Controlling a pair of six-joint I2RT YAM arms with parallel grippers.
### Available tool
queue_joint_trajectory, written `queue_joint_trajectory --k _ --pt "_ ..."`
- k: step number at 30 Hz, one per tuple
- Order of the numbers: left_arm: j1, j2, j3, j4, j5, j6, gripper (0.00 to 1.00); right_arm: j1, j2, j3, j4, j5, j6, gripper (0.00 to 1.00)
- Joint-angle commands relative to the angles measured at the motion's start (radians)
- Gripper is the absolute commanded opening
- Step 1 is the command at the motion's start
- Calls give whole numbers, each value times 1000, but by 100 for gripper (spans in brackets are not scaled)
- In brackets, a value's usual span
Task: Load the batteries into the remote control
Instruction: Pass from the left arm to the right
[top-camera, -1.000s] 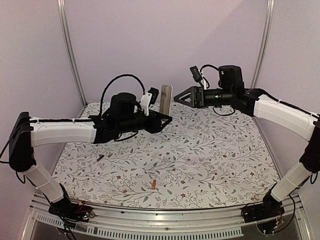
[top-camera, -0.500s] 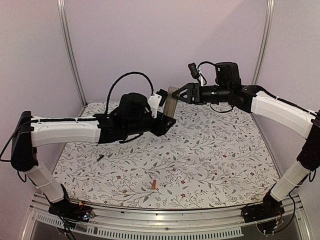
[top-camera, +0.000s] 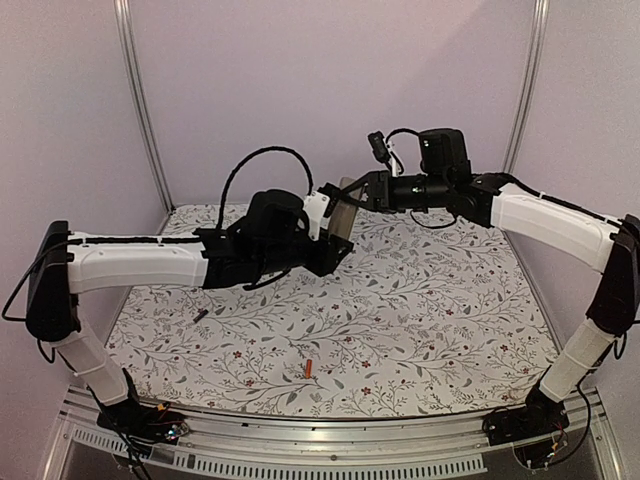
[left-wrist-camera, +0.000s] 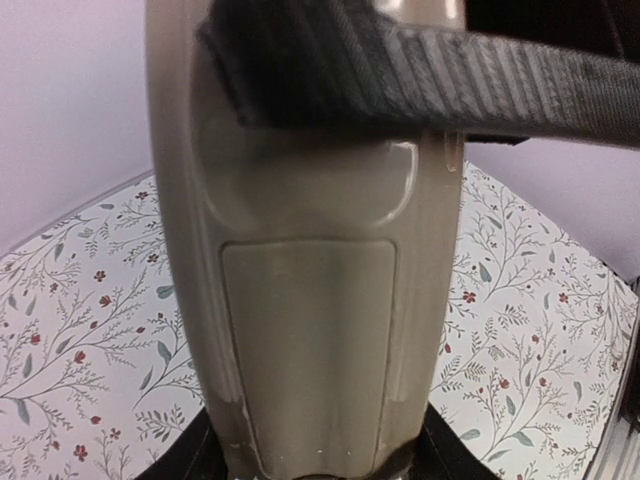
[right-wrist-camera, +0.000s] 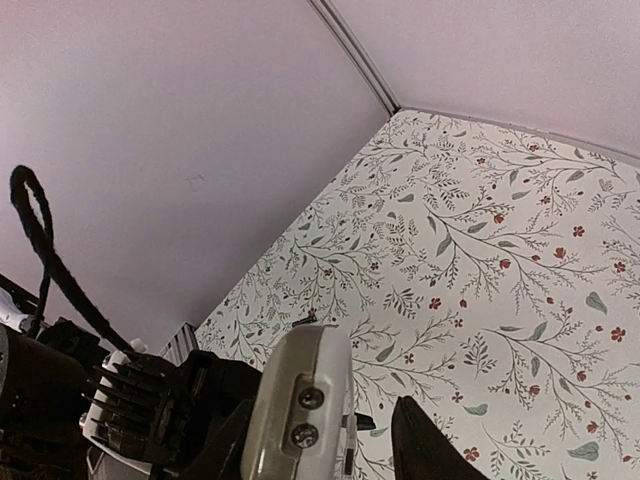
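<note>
My left gripper (top-camera: 333, 238) is shut on the lower end of the remote control (top-camera: 346, 208) and holds it upright above the back of the table. Its grey-beige back (left-wrist-camera: 305, 330) with the closed cover panel fills the left wrist view. My right gripper (top-camera: 354, 191) is open, with its jaws on either side of the remote's top end (right-wrist-camera: 300, 400). One of its fingers (left-wrist-camera: 420, 70) lies across the remote's back. The orange-red battery (top-camera: 310, 369) lies on the table near the front. The dark battery (top-camera: 200, 314) lies at the left and also shows in the right wrist view (right-wrist-camera: 305, 321).
The table is covered by a floral cloth (top-camera: 430, 300). Purple walls and metal corner posts (top-camera: 138, 100) close in the back and sides. A metal rail (top-camera: 320, 425) runs along the front edge.
My left arm has carried the remote a little to the right. My right gripper has moved left until its jaws straddle the remote's top.
</note>
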Motion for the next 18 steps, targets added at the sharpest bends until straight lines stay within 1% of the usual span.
queue_joint_trajectory --k 1,5,18 --pt "-21 12 29 3 -18 -7 18 9 24 35 23 29 6 41" --pt "-21 15 32 1 -15 -10 17 9 37 43 20 26 9 34" --pt "-21 24 50 -15 -9 -18 18 10 64 48 6 12 5 36"
